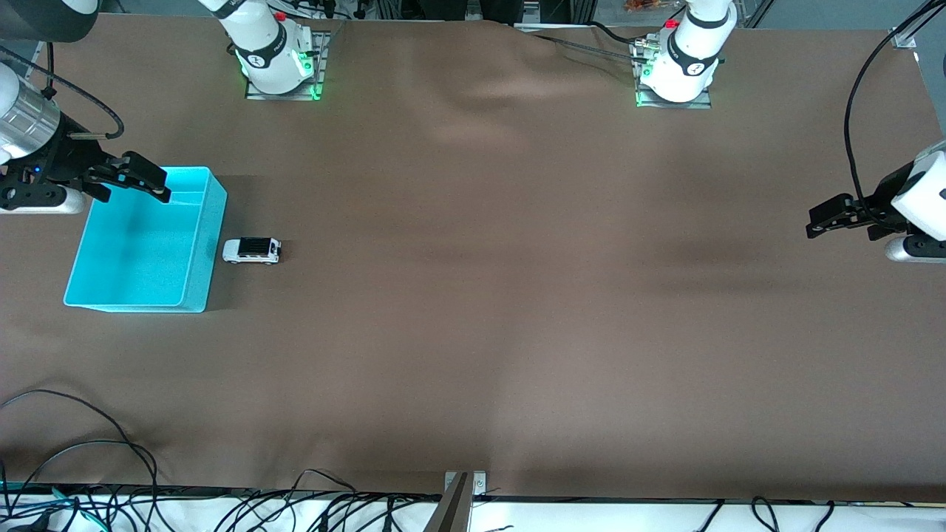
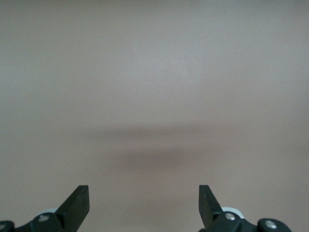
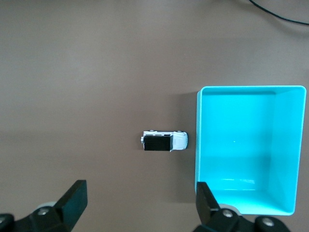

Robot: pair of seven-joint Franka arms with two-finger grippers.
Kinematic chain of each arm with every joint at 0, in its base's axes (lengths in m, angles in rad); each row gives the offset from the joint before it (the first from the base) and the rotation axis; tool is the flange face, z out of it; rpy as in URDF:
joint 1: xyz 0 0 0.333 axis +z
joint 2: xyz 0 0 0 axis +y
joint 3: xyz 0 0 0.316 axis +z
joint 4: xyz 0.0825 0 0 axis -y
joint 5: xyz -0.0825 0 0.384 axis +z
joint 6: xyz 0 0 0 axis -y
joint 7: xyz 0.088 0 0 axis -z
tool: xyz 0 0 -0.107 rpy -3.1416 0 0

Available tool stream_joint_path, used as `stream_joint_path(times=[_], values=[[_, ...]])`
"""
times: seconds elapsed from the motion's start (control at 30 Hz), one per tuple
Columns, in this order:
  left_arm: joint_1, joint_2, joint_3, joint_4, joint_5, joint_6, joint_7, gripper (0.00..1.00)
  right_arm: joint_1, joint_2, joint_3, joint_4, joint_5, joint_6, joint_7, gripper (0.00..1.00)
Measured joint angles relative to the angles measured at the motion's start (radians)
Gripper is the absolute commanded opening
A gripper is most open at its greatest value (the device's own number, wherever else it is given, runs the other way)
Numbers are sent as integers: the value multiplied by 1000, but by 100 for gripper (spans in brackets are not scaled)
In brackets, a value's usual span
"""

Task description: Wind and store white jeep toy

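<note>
Front view, upper left of the frame: the right tool [image 1: 151, 183] hangs over the upper edge of a turquoise bin [image 1: 196, 255], its two black fingers spread wide and holding nothing. The bin is an open rectangular box resting on the brown tabletop [image 1: 517, 295] in the left part of the frame; its inside shows only its own floor.

Just beside the bin's long wall, toward the middle of the frame, stands the white jeep toy [image 1: 252, 250], upright on its wheels, black roof up, its length running across the frame. It is close to the bin without clearly touching it. The toy lies lower in the frame than the right tool and toward the centre from it, apart from the fingers and not between them.

Right wrist view: the toy [image 3: 164, 141] sits near the centre of the frame beside the bin [image 3: 199, 145], well clear of the wide-set right tool [image 3: 140, 205] at the bottom edge.

Front view, right edge of the frame: the left tool [image 1: 819, 222] waits over bare tabletop, far from the toy. Left wrist view: the left tool [image 2: 144, 205] stands wide and empty over plain brown cloth.
</note>
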Motion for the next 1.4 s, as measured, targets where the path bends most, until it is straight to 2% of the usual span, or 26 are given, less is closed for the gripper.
stream_joint_path(times=[0.4,0.73,1.07,1.4], values=[[0,1,1,-1,0,0,0,100,-5,5,-14,-1,0,-51,0,100],[0,1,1,-4,0,0,0,100,-7,51,-22,-22,0,-18,21,100],[1,2,1,-8,0,0,0,100,-4,56,-2,-251,0,259,237,100],[1,5,1,-9,0,0,0,100,-1,54,6,-424,0,432,387,100]])
